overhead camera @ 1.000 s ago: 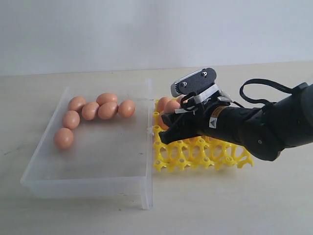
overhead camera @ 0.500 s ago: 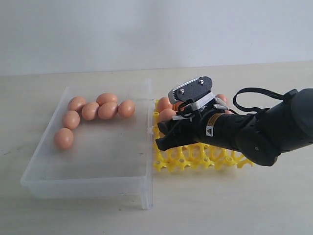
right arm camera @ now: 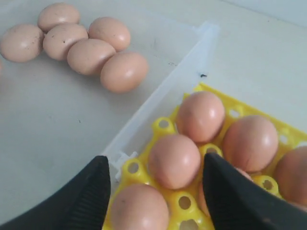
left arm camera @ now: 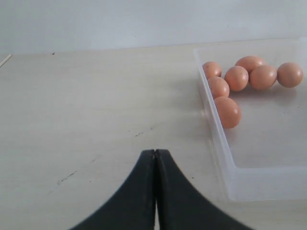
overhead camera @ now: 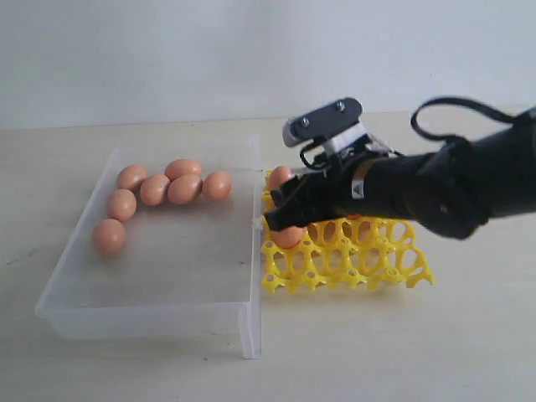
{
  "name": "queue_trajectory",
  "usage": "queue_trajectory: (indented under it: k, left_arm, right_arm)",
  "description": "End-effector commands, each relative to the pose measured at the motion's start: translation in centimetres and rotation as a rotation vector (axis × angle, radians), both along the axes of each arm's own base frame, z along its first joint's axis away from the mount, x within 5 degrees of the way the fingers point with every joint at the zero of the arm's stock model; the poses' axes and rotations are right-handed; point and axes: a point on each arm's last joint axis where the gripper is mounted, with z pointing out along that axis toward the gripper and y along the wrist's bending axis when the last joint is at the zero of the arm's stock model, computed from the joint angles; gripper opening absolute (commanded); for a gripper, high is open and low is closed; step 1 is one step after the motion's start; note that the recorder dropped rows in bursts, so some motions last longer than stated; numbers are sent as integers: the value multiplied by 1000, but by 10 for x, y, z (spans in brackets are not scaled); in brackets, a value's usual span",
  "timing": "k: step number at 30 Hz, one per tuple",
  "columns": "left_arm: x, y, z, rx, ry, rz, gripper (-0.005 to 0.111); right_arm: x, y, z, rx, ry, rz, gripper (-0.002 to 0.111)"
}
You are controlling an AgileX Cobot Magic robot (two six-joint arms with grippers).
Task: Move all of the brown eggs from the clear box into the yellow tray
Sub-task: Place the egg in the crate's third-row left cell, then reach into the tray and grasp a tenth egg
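Right wrist view is showing the brown eggs sitting in two places. Several are resting in cups at the end of the yellow tray nearest the clear box. In the exterior view, seven more are lying loose toward the far left corner of that box, most of them bunching up and touching.

Each egg is looking smooth, light and rigid but brittle, and its rounded shell is likely to be slipping under hard pads. I am judging a gentle pinch across the widest part of the middle to be the safest hold. The clustered eggs are leaving little room for a finger between them.

The right gripper is hanging over the tray with its jaws spread wide, straddling a seated egg without touching it. The left gripper is sitting over the table beside the box, its jaws pressing together on nothing.

A small sticker is showing on the right arm, too small to read. No writing is appearing on the eggs, box or tray.
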Motion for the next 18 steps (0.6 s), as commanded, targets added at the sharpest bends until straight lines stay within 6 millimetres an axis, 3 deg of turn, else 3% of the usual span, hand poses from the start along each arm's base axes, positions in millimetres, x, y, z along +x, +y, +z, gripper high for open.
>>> queue_trajectory:
  k: [1,8,11,18]
  left_arm:
    - [0,0,2,-4,-15,-5,0]
    - [0,0,2,-4,-15,-5,0]
    - [0,0,2,-4,-15,-5,0]
    - [0,0,2,-4,-15,-5,0]
  right_arm:
    - [7,36,43,-75,141,-49,54]
    - [18,126,47,66,358,15,54]
    - [23,160,35,109,444,51,54]
    - [44,208,2,137,537,98,54]
